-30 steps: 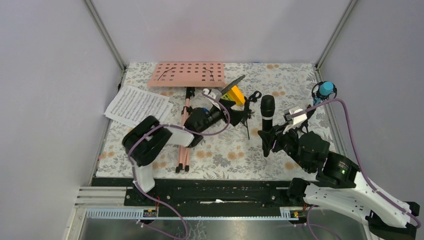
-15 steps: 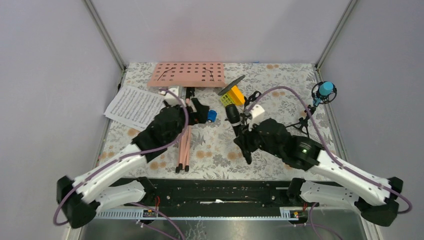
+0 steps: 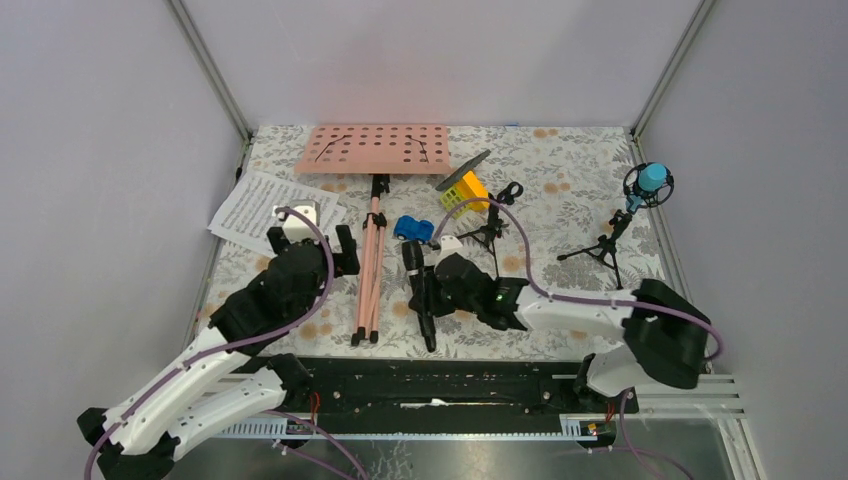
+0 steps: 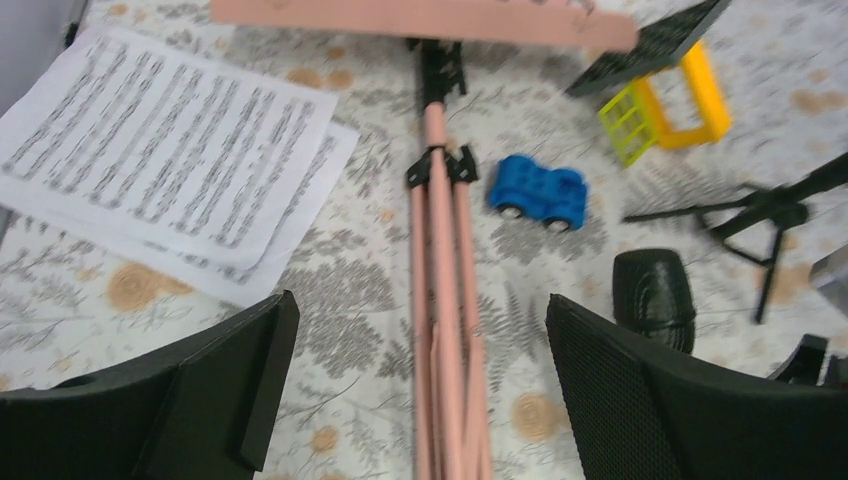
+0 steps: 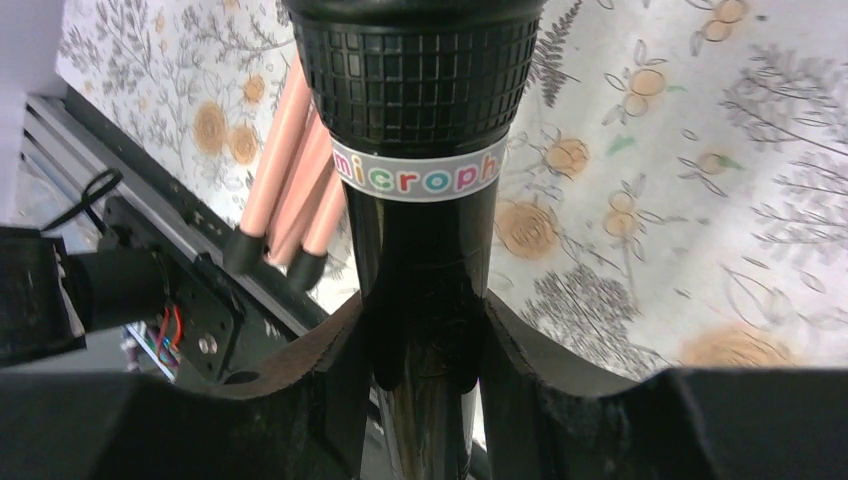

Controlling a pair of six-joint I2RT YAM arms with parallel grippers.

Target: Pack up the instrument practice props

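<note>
The pink music stand lies flat: its perforated board (image 3: 375, 148) at the back, its folded legs (image 3: 370, 270) running toward me. White sheet-music pages (image 3: 270, 210) lie left of it. My left gripper (image 3: 315, 250) is open and empty, hovering just left of the legs (image 4: 440, 300), which show between its fingers (image 4: 210, 370). My right gripper (image 3: 435, 288) is shut on the black mic (image 3: 418, 285), holding it by the handle (image 5: 420, 120) above the mat beside the leg tips (image 5: 290, 170). The blue mic (image 3: 651, 179) stands on its black tripod (image 3: 600, 245) at the right. A second small black tripod (image 3: 490, 232) stands mid-table.
A small blue toy car (image 3: 412, 229) sits right of the pink legs and also shows in the left wrist view (image 4: 538, 193). A yellow-green block (image 3: 465, 192) with a dark plate leans behind it. Grey walls close the back and sides; a black rail (image 3: 430, 375) runs along the near edge.
My right gripper has carried the black mic left and toward the near edge. My left gripper has pulled back left from the blue car to beside the pink legs.
</note>
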